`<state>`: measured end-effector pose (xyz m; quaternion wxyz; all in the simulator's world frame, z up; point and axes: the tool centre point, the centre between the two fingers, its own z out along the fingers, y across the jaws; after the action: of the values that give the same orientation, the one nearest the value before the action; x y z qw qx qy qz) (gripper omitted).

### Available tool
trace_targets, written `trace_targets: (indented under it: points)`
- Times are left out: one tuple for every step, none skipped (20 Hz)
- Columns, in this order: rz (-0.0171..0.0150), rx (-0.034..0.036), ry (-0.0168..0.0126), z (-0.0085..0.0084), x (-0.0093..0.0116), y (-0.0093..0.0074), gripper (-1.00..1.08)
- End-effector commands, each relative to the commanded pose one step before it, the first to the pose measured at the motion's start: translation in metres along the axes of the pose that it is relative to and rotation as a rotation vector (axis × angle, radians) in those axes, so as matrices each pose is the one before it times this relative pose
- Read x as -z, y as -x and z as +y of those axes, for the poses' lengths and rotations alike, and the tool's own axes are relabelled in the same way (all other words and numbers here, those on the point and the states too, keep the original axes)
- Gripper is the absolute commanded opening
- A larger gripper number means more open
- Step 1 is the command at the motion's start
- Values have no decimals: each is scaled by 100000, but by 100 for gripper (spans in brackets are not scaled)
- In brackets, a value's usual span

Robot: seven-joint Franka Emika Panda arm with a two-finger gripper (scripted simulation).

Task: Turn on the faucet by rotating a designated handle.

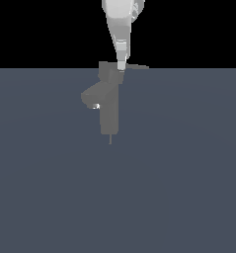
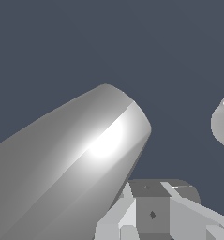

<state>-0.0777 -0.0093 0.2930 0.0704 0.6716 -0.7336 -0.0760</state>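
From where I sit the faucet (image 1: 109, 106) is a matte grey blocky column on the dark floor (image 1: 178, 188), stubby spout poking toward the exterior view's left. The thin handle (image 1: 137, 66) sticks out right from the top hub. My gripper (image 1: 121, 65) comes straight down onto that hub; can't tell if it's open or closed.
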Motion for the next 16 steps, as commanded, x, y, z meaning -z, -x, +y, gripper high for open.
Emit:
trace_targets:
  points:
    - [-172, -1741, -655, -1135, 22, -1821, -100]
    - [-14, -116, -24, -299, 11, -385, -100]
    - [-14, -116, -24, -297, 12, -383, -100]
    - [-12, -95, -20, -296, 10, -370, -100]
    - [-14, -116, -24, -292, 12, -377, -100]
    - [-15, -116, -24, -290, 12, -375, -100]
    - [-15, -116, -24, -288, 12, -372, -100]
    - [-13, -95, -20, -287, 10, -359, -100]
    - [-16, -116, -24, -284, 12, -367, -100]
    - [-16, -116, -24, -281, 12, -364, -100]
    - [-14, -95, -20, -281, 10, -351, -100]
    - [-17, -116, -24, -277, 13, -359, -100]
    - [-15, -95, -20, -277, 11, -345, -100]
    - [-15, -94, -19, -275, 11, -342, -100]
    - [-20, -116, -24, -271, 13, -350, -100]
    - [-17, -94, -19, -271, 12, -335, -100]
